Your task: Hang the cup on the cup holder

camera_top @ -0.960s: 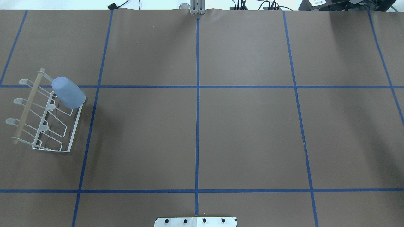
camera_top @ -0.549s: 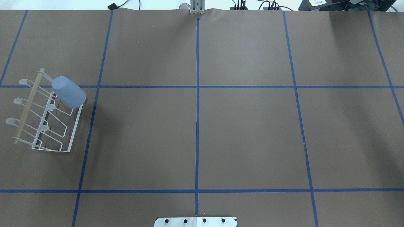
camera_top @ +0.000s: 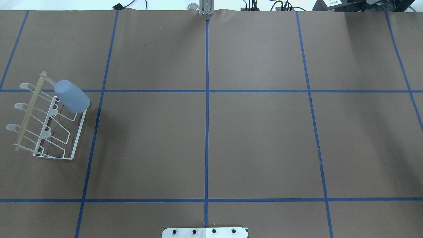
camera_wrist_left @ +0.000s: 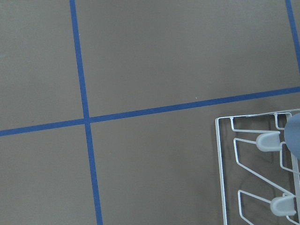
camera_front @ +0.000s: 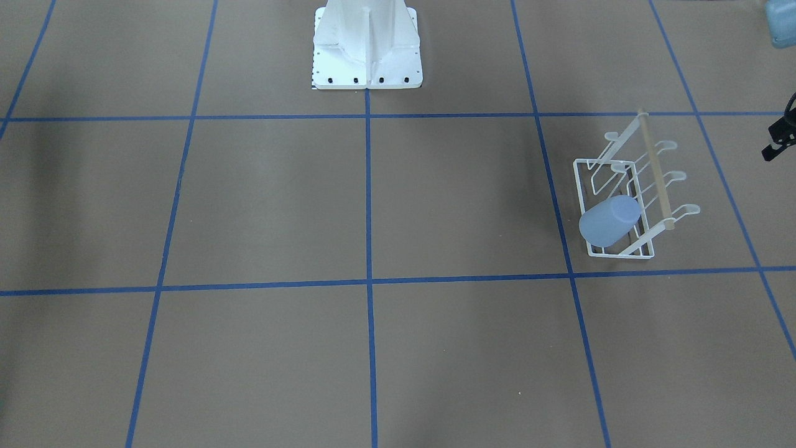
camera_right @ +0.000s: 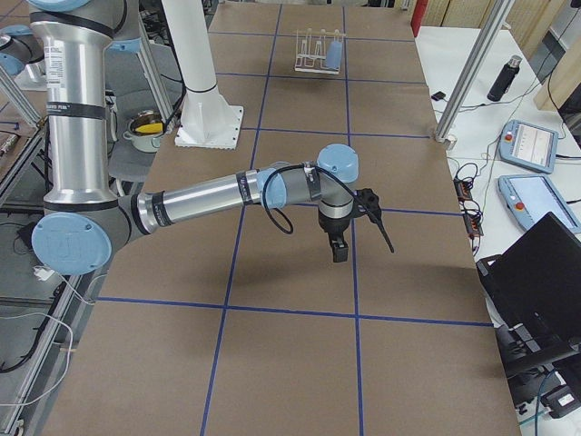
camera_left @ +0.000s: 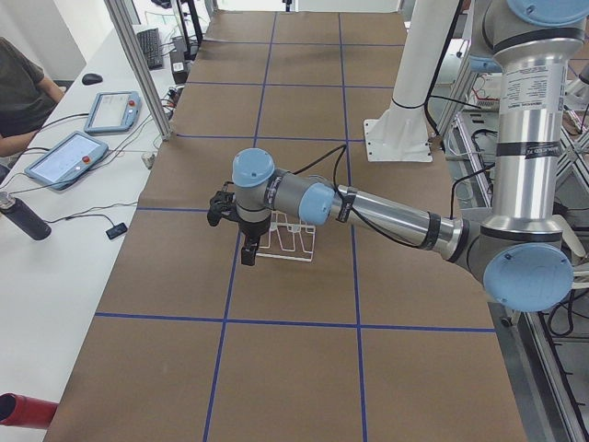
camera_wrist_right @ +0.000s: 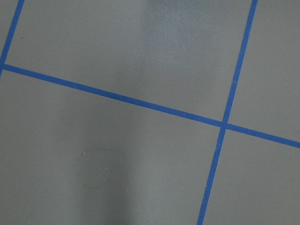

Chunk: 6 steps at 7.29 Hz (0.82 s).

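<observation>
**Cup on the rack, arms hanging above**

Front-facing: the cup [camera_front: 609,221] sits tilted at the lower end of the cup holder [camera_front: 655,171], at the right of the frame.

Overhead: it is at the rack's upper end, far left.

Left side: the left gripper [camera_left: 247,247] hangs mid-frame by the rack; I cannot tell whether it is spread or closed.

Right side: the right gripper [camera_right: 338,247] hangs mid-frame above the table [camera_right: 272,363], its state equally unclear.

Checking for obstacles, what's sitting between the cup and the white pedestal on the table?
Nothing but bare brown table cover crossed by blue tape lines, from the cup to the pedestal; the front-facing view shows it.
</observation>
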Each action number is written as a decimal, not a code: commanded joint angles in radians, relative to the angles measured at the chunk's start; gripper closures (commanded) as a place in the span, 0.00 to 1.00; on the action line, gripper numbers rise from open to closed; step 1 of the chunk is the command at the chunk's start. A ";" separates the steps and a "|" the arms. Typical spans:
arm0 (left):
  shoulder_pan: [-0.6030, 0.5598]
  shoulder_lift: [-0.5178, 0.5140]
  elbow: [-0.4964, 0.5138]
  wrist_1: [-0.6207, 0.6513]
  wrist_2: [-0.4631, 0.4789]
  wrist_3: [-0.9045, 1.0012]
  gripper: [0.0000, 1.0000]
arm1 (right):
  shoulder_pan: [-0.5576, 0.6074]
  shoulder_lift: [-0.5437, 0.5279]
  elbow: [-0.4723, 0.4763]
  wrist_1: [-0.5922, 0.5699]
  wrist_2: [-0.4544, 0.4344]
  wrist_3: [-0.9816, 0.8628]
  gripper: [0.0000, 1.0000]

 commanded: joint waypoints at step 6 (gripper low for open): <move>-0.002 0.000 -0.009 -0.010 0.002 -0.005 0.02 | 0.000 0.020 -0.008 0.000 0.000 0.002 0.00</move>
